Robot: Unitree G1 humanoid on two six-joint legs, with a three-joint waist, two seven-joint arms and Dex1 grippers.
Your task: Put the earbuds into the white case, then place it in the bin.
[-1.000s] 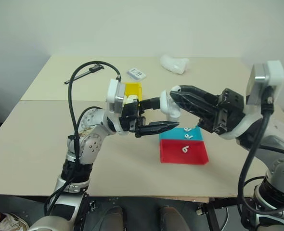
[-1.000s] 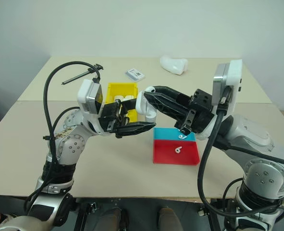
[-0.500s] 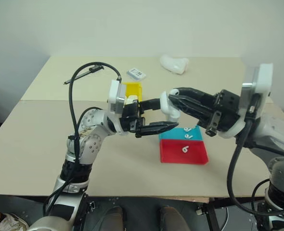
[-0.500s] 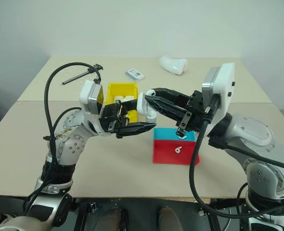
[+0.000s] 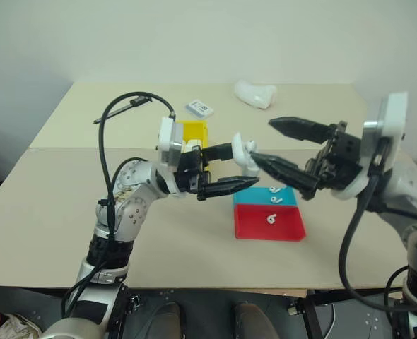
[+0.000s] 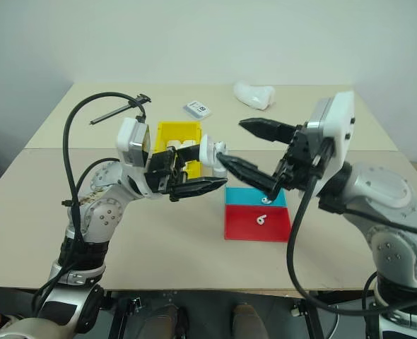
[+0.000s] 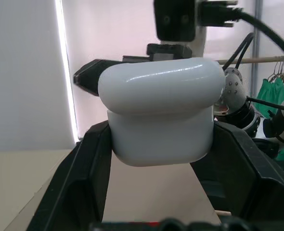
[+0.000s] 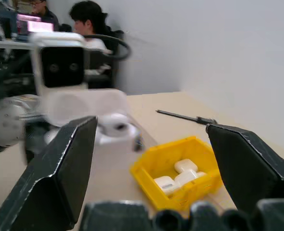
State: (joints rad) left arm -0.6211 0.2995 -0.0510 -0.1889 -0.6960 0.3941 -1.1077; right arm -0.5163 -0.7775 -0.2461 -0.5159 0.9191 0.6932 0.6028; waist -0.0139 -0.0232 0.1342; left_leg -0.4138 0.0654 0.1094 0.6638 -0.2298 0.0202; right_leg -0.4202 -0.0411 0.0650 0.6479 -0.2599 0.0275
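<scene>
My left gripper [image 5: 240,168] is shut on the white case [image 5: 245,152] and holds it in the air over the table's middle. In the left wrist view the case [image 7: 161,118] sits between the two black fingers with its lid up. Just right of the case, my right gripper [image 5: 263,140] stands wide open, one finger still close to it. Three earbuds lie on the teal-and-red tray [image 5: 290,227]; one [image 5: 271,219] is on the red half. The yellow bin [image 6: 177,130] stands behind my left hand.
The bin [image 8: 171,154] holds several small white pieces. A curved white lump [image 5: 256,93] and a flat card box [image 5: 200,108] lie at the table's far side. A dark caliper [image 5: 116,113] lies far left. People sit at desks [image 8: 89,14] behind.
My right gripper has opened wide. The left gripper has kept still with the case in it.
</scene>
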